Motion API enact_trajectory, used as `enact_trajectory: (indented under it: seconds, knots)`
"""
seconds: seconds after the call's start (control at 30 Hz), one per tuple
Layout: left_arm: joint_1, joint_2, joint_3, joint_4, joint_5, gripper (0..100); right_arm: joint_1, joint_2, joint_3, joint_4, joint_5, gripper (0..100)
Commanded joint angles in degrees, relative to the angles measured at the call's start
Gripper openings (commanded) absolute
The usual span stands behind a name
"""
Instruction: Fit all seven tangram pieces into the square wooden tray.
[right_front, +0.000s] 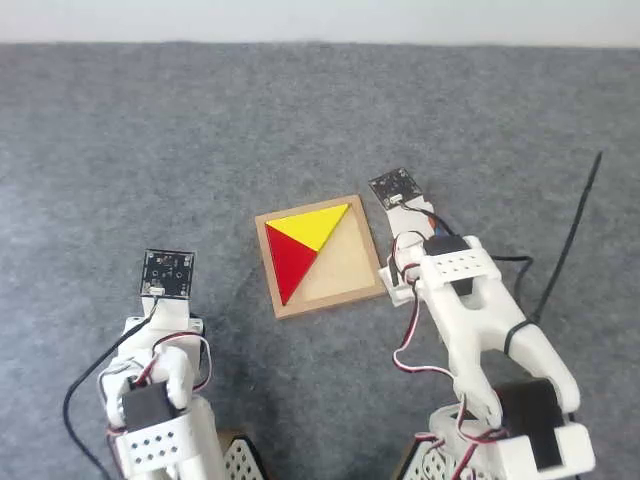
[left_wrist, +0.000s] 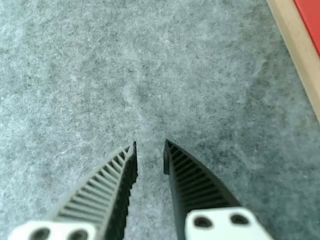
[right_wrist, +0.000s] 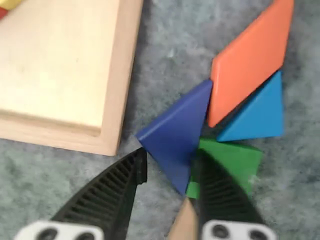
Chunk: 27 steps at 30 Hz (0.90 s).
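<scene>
2 of 7 are lying in the tray (right_front: 330, 303): yellow triangle (right_front: 315, 228), red triangle (right_front: 288, 260). The right end effector (right_wrist: 169, 160), released, is straddling the dark blue triangle (right_wrist: 177, 135), 4 more beyond it; the left end effector (left_wrist: 150, 147) is hovering released.

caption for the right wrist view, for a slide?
Right gripper open astride the dark blue triangle near the wooden tray's corner, orange parallelogram, light blue triangle and green piece clustered alongside.

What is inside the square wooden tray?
A yellow triangle piece and a red triangle piece lie touching inside the square wooden tray. The rest of its floor is bare wood. The wood beneath them is covered.
</scene>
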Motion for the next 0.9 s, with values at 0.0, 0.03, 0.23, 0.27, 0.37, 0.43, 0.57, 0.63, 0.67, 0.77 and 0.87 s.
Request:
enact_trajectory:
  seconds: [0.0,0.03,0.23,0.27,0.37,0.43,0.57,0.63,0.67,0.77,0.87]
  knots:
    - [-0.4,-0.7,-0.4,0.4,-0.5,9,0.8,-0.5,-3.0,-0.7,0.9,7.1]
    - [-0.4,-0.7,-0.4,0.4,-0.5,9,0.9,-0.6,-3.0,-0.7,0.9,8.2]
    - [-0.4,-0.7,-0.4,0.4,-0.5,9,3.7,-0.6,-4.0,-0.7,0.4,10.4]
    - [-0.4,-0.7,-0.4,0.4,-0.5,9,4.1,-0.6,-4.2,-0.7,0.4,10.4]
    - [-0.4,-0.7,-0.4,0.4,-0.5,9,3.2,-0.7,-4.2,-0.3,0.4,10.8]
    - [-0.4,-0.7,-0.4,0.4,-0.5,9,2.5,-0.7,-4.3,-0.4,0.4,10.9]
    - [-0.4,-0.7,-0.4,0.4,-0.5,9,2.9,-0.7,-4.6,-0.7,-1.8,10.9]
    - [-0.4,-0.7,-0.4,0.4,-0.5,9,2.9,-0.7,-5.1,-0.5,-1.9,10.9]
    - [-0.4,-0.7,-0.4,0.4,-0.5,9,2.9,-0.7,-5.3,-0.3,-1.9,10.9]
    - [-0.4,-0.7,-0.4,0.4,-0.5,9,1.2,-0.7,-5.3,0.1,-1.6,11.2]
    - [-0.4,-0.7,-0.4,0.4,-0.5,9,-3.2,-0.7,-5.3,2.3,0.4,17.2]
